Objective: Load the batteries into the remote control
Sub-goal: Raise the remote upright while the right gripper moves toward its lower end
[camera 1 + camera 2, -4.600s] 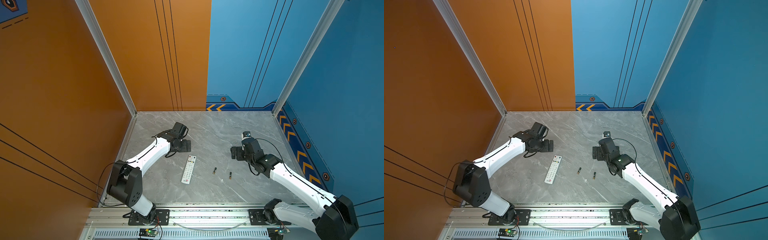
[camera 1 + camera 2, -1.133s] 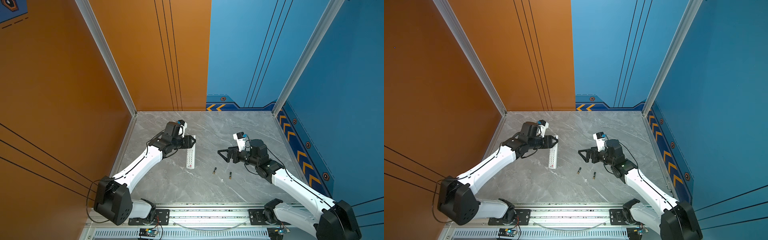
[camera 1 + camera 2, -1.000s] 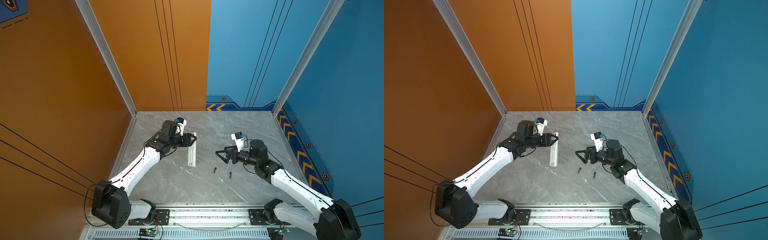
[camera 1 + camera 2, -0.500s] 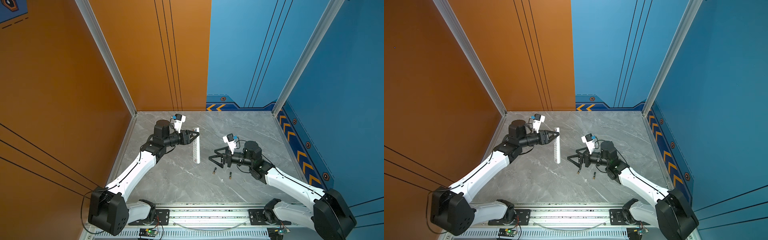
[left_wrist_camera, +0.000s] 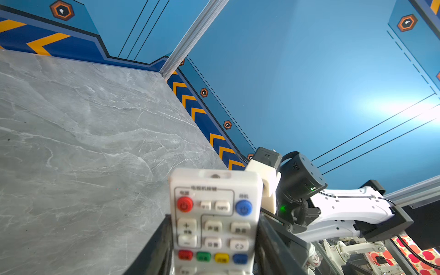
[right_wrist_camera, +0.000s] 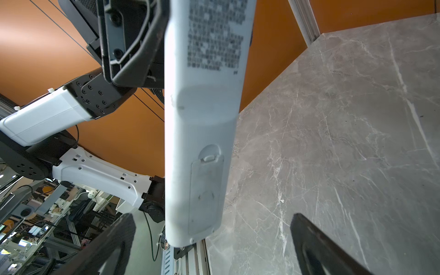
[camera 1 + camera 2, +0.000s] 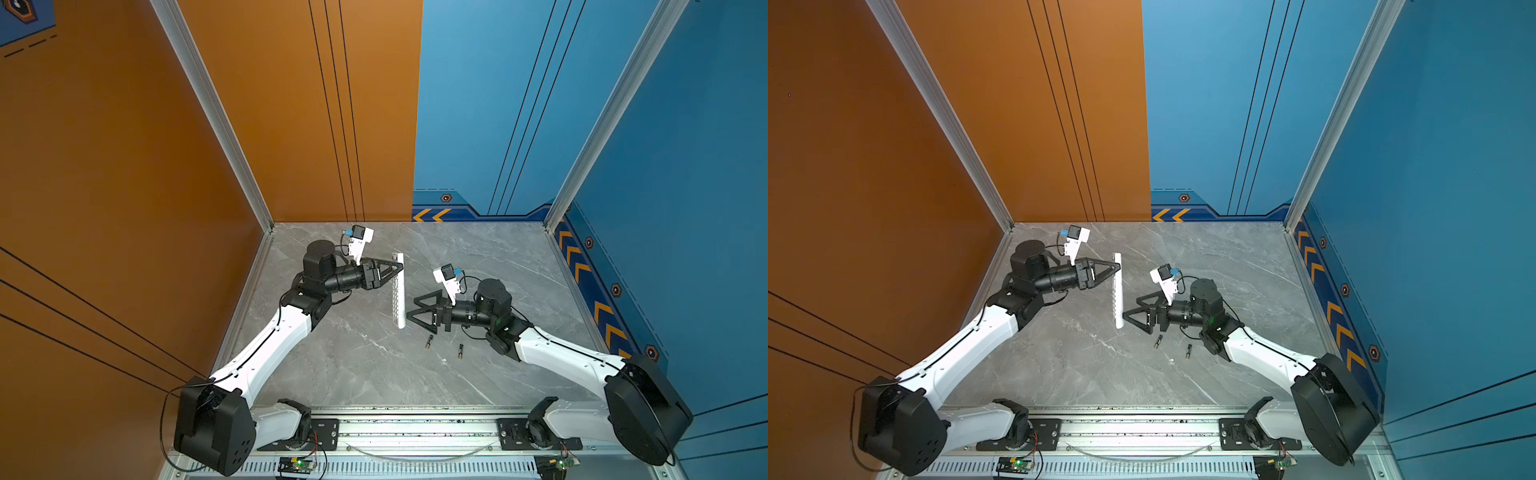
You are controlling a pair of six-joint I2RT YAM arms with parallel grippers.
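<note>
two robot arms over a grey marble surface (image 7: 365, 374), with orange walls to the left and blue walls to the right.

the left hand (image 7: 397, 269) held the remote (image 7: 399, 291) in the air, clear of the surface. in both top views the remote (image 7: 1118, 291) showed as a thin white bar seen edge on, gripped near its far end, its free end pointing toward the front rail (image 7: 415, 428). in the left wrist view we saw the left hand (image 5: 214, 250) narrowed onto the remote (image 5: 214, 214), one dark finger (image 5: 162, 242) pressed to each long side, just below the red and blue buttons. the button face looked back along the left arm.

the right hand (image 7: 415, 309) was spread wide and held nothing. in both top views it (image 7: 1129, 311) pointed at the remote's free end, just beside it; we could not tell if it touched. the right wrist view showed its two dark fingers (image 6: 114, 238) far apart, with the remote's plain back (image 6: 202, 119) hanging between and beyond them. on that back there was blurred printed text near the top and a battery cover (image 6: 206, 190) near the free end, closed, with a small latch at its upper edge.

the two batteries (image 7: 429, 341) lay on the surface, apart from each other, close below the right hand and nearer the rail. the second (image 7: 460, 350) lay to the right of the first. in a top view both (image 7: 1158, 341) showed as small dark cylinders with a gold end.
</note>
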